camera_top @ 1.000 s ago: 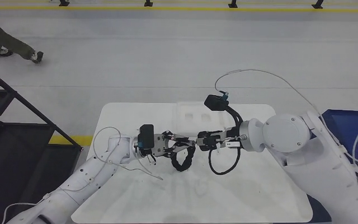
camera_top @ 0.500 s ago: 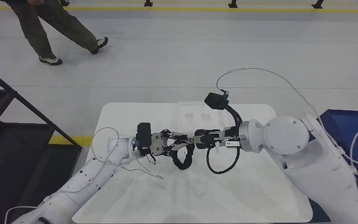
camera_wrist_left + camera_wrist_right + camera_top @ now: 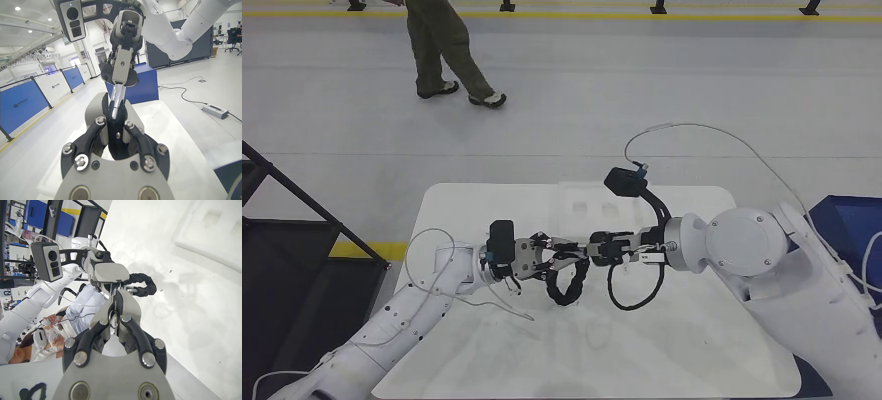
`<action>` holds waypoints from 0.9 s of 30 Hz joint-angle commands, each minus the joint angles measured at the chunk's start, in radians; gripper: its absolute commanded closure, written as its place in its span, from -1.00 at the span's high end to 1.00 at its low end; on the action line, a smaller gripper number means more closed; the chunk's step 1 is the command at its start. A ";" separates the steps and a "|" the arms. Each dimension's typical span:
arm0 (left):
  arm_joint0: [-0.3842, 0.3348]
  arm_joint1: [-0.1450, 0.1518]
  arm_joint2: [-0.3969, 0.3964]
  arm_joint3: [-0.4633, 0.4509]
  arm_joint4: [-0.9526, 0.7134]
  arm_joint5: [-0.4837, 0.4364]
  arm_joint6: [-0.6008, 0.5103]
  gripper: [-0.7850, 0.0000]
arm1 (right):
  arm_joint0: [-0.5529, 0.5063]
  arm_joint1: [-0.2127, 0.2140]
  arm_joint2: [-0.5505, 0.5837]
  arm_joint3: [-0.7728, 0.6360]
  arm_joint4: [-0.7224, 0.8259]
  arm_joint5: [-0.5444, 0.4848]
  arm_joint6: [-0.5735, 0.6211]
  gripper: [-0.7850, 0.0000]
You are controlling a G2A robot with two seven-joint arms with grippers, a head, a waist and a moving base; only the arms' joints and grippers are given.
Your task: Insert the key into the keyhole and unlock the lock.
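key (image 3: 114,313) is apparently entering the lock (image 3: 118,92), right gripper (image 3: 115,295) pinching it, left gripper (image 3: 114,106) clamping the lock. unlocking turn is seemingly remaining.

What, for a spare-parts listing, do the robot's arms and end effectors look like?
The left arm and right arm are white with rounded joints. The left end effector and right end effector match: silver base, black linkages with metal bolts, grey fingers. Thin white cable trails the left arm, black cable the right.
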 commanded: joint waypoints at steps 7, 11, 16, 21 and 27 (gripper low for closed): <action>0.000 -0.014 0.000 0.050 -0.072 -0.063 -0.024 -1.00 | 0.010 0.004 0.012 -0.010 -0.017 -0.113 0.000 1.00; -0.008 -0.021 -0.004 0.095 -0.136 -0.122 -0.057 -1.00 | 0.022 0.010 0.015 -0.012 -0.064 -0.264 0.049 1.00; -0.019 -0.025 -0.019 0.133 -0.221 -0.210 -0.112 -1.00 | 0.025 0.016 0.009 0.000 -0.096 -0.471 0.091 1.00; -0.017 -0.021 -0.023 0.129 -0.315 -0.221 -0.175 -1.00 | 0.017 0.023 0.003 0.001 -0.142 -0.693 0.123 1.00; -0.028 0.003 0.012 0.081 -0.462 -0.221 -0.285 -1.00 | -0.014 0.032 0.026 -0.014 -0.205 -0.783 0.082 1.00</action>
